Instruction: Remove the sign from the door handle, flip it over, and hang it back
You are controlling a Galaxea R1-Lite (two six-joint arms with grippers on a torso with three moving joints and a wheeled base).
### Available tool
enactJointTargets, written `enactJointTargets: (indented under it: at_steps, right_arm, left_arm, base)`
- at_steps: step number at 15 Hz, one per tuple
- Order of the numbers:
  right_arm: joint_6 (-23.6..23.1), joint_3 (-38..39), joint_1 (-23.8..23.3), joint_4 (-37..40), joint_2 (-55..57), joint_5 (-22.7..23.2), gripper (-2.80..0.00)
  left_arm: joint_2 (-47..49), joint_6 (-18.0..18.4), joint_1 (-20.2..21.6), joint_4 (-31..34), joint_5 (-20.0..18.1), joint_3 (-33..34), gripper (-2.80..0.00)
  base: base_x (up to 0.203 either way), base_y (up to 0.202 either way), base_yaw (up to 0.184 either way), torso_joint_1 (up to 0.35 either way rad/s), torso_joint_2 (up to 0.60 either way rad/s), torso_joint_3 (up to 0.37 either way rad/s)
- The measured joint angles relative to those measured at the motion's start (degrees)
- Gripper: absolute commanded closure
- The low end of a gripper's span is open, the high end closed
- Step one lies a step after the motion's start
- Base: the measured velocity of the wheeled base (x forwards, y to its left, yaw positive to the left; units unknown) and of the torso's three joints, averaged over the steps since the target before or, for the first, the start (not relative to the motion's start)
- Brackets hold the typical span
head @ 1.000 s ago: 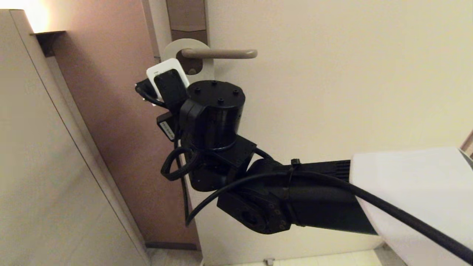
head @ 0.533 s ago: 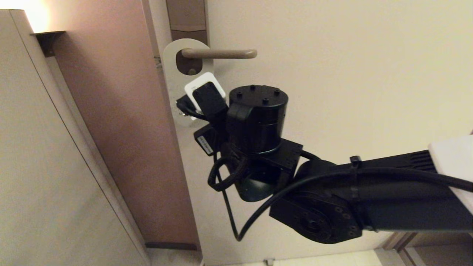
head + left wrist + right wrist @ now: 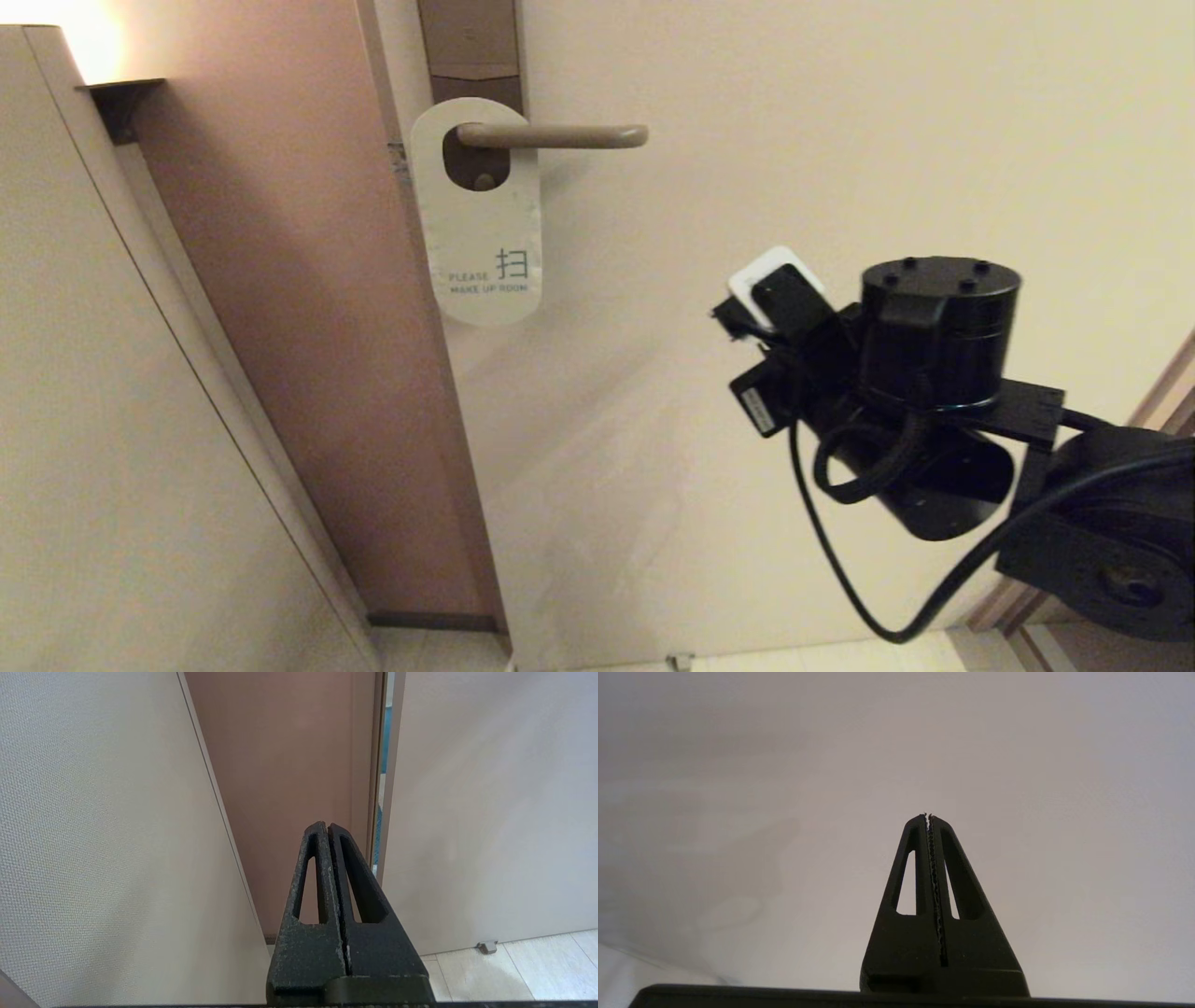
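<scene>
- Beige door (image 3: pixel 794 187) and brown frame strip (image 3: pixel 308 280) fill the head view; no surface carries anything, the task's thing hangs on the door.
- Head view: we see the sign (image 3: pixel 478 210) hooked by its oval hole over the door handle (image 3: pixel 551 136), white "PLEASE MAKE UP ROOM" face out, long axis vertical, flat against the door.
- Head view: our right arm's wrist (image 3: pixel 934 373) sits below and well to the right of the sign, apart from it; the hand itself is at the wrist's left end, pointing at the door.
- Head view: handle's free end points right, toward our right arm, so we judge the sign must slide off that way, and the right arm is the nearer one.
- Left wrist view: left hand (image 3: pixel 328 828) is closed on nothing, parked low, facing the door edge, wall panel (image 3: pixel 93 835) and floor (image 3: pixel 514 966); sign not in sight.
- Right wrist view: right hand (image 3: pixel 928 819) is pressed closed with nothing between its fingers, pointing at bare door; sign and handle not in sight.
- We judge the white face showing could mean either the flip is done or not begun; we cannot tell which.
</scene>
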Motion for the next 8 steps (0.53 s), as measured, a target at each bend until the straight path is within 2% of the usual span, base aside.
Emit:
enactJointTargets:
  at_steps: [4,6,8]
  right_arm:
    - [1.8,13.2,-13.0,2.8,-9.8,4.4,0.0]
    - [3.3,19.6,-18.7,3.6,-14.7,10.0,0.0]
    - [4.9,24.2,-22.4,3.7,-19.5,14.3,0.0]
  left_arm:
    - [0.0,0.0,0.0,0.0,0.0,0.0,0.0]
    - [0.0,0.0,0.0,0.0,0.0,0.0,0.0]
    - [0.0,0.0,0.0,0.0,0.0,0.0,0.0]
  base:
    - [0.0,0.0,0.0,0.0,0.0,0.0]
    - [0.0,0.0,0.0,0.0,0.0,0.0]
    - [0.0,0.0,0.0,0.0,0.0,0.0]
